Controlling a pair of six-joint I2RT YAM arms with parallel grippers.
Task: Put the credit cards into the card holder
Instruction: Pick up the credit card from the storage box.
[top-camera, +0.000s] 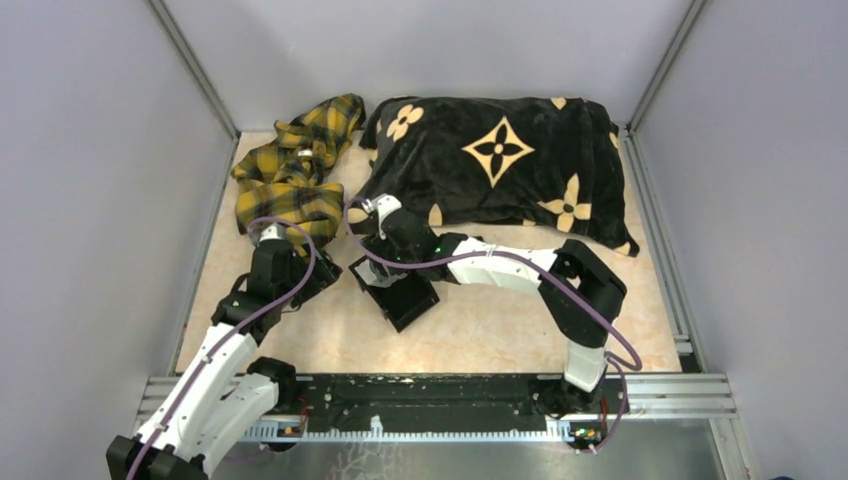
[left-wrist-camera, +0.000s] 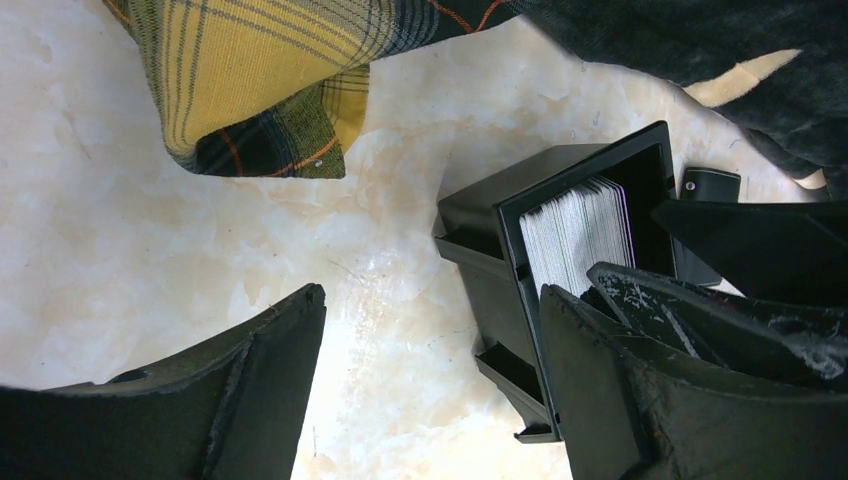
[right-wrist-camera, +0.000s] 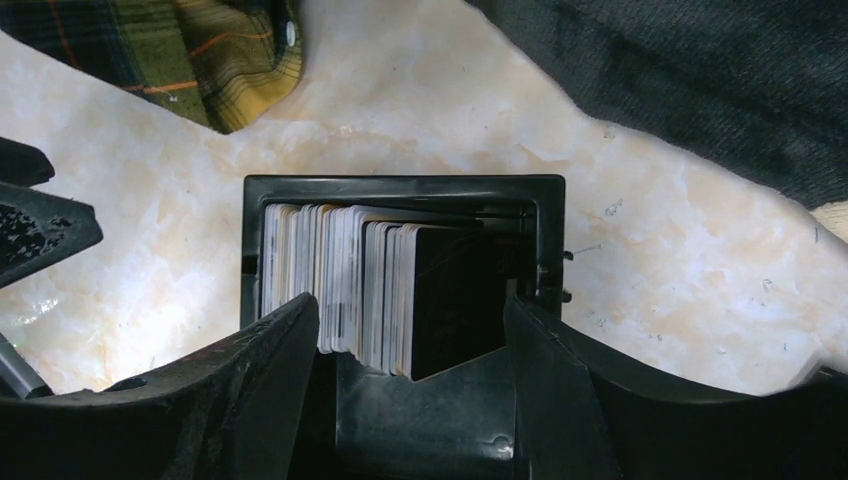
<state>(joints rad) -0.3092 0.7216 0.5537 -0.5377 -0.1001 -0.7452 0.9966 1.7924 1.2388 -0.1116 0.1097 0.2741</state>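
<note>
Right gripper (right-wrist-camera: 408, 305), jaws spread, straddles the credit cards (right-wrist-camera: 330, 270) in the tray (right-wrist-camera: 400, 185); it is nearer. Left gripper (left-wrist-camera: 432, 300), likewise spread, sits beside the tray.

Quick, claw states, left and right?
Left claw: open, holding nothing.
Right claw: open, straddling the upright stack of thin pale and dark cards in the deep black rectangular tray.

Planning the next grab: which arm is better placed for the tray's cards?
Right: the right gripper is open over the pale thin cards in the black rectangular tray; the left gripper is beside it.
</note>
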